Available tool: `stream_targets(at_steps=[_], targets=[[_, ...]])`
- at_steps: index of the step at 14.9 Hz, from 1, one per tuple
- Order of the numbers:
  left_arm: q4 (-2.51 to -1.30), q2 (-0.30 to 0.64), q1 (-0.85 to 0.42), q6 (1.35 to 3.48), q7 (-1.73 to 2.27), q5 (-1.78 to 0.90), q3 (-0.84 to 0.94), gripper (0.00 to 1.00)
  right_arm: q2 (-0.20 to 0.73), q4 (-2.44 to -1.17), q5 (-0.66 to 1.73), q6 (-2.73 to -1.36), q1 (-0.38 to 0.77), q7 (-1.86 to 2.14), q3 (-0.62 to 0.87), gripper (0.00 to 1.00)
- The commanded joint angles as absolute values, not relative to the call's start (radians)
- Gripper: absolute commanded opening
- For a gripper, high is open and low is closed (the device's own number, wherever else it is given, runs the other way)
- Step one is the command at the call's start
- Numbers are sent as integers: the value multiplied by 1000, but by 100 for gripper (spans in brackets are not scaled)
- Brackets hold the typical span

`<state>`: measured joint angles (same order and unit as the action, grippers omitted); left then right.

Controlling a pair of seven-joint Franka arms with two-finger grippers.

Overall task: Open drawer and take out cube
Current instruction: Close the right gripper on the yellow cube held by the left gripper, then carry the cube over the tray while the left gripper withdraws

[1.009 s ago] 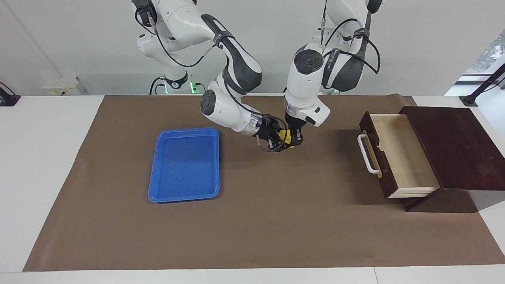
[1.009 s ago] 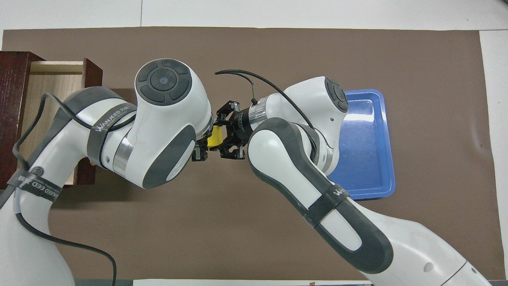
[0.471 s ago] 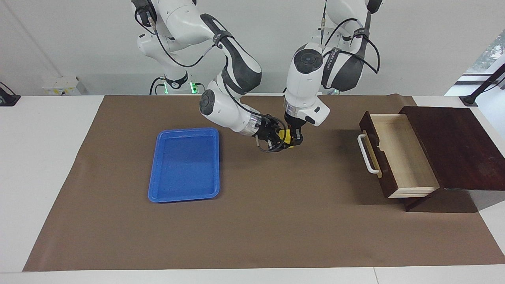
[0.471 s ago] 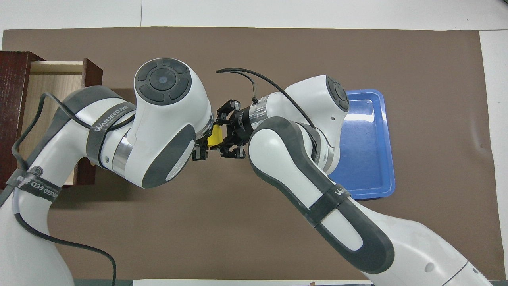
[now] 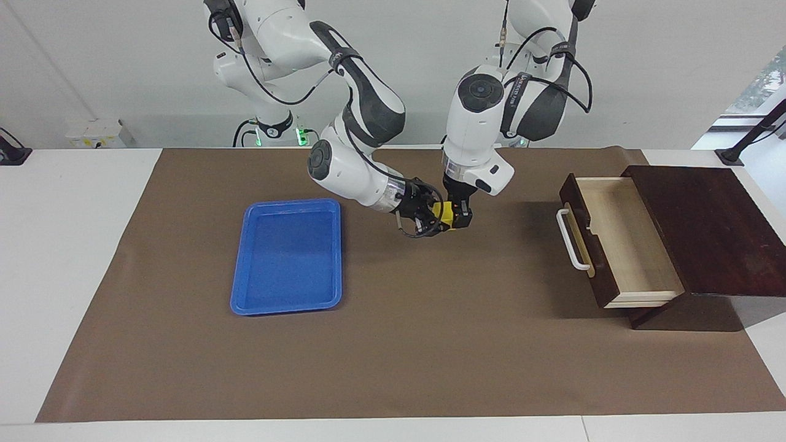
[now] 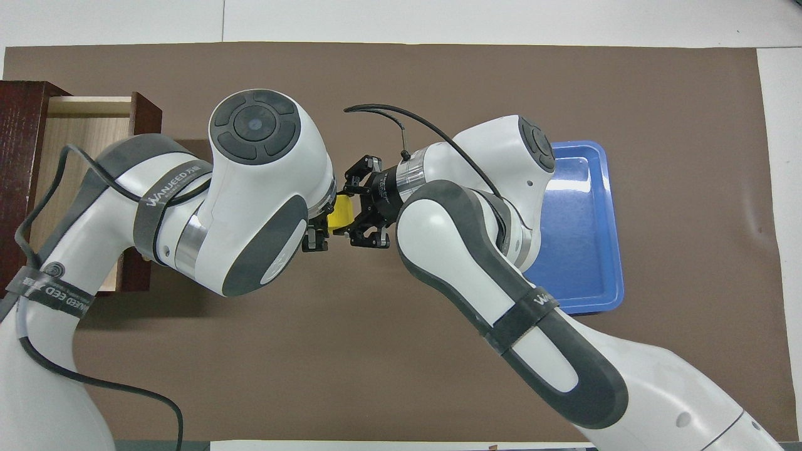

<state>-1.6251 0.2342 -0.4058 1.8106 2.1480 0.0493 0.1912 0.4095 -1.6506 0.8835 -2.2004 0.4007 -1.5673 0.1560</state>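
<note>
Facing view: we see cube (image 5: pixel 444 213) mid-air over worktop (image 5: pixel 430 319), between blue tray (image 5: pixel 287 255) and open drawer (image 5: pixel 620 239). Right gripper (image 5: pixel 437 216) fingers clench cube for handover. Left gripper (image 5: pixel 459 216) beside it, fingers' state unclear.

- My two grippers crowd each other over the mat's (image 5: pixel 430 344) middle: my right gripper (image 5: pixel 430 216) and my left gripper (image 5: pixel 459 215) meet at the cube (image 5: pixel 443 213), with no gap between them that I can make out.
- The blue tray (image 5: pixel 287 307) blocks low passes toward my right arm's end.
- The pulled-out drawer (image 5: pixel 620 233) juts from the wooden box (image 5: pixel 706 227), blocking my left arm's end.
- The bare mat farther from me is free.
</note>
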Motion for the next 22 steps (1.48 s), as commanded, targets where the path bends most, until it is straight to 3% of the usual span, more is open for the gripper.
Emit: stream_targets(at_steps=[1, 7, 15, 22], targets=[[-1597, 225, -411, 1786, 2128, 52, 178, 100, 407, -1638, 879, -2178, 382, -1592, 164, 0], [-1630, 213, -346, 1795, 2022, 57, 170, 100, 407, -1623, 873, -2122, 316, -1585, 163, 0], [-1788, 169, -94, 1920, 1760, 113, 169, 100, 410, -1629, 764, -1962, 52, -1439, 161, 0], [-1804, 163, 29, 1930, 1588, 115, 167, 100, 403, -1690, 677, -1878, -101, -1329, 156, 0]])
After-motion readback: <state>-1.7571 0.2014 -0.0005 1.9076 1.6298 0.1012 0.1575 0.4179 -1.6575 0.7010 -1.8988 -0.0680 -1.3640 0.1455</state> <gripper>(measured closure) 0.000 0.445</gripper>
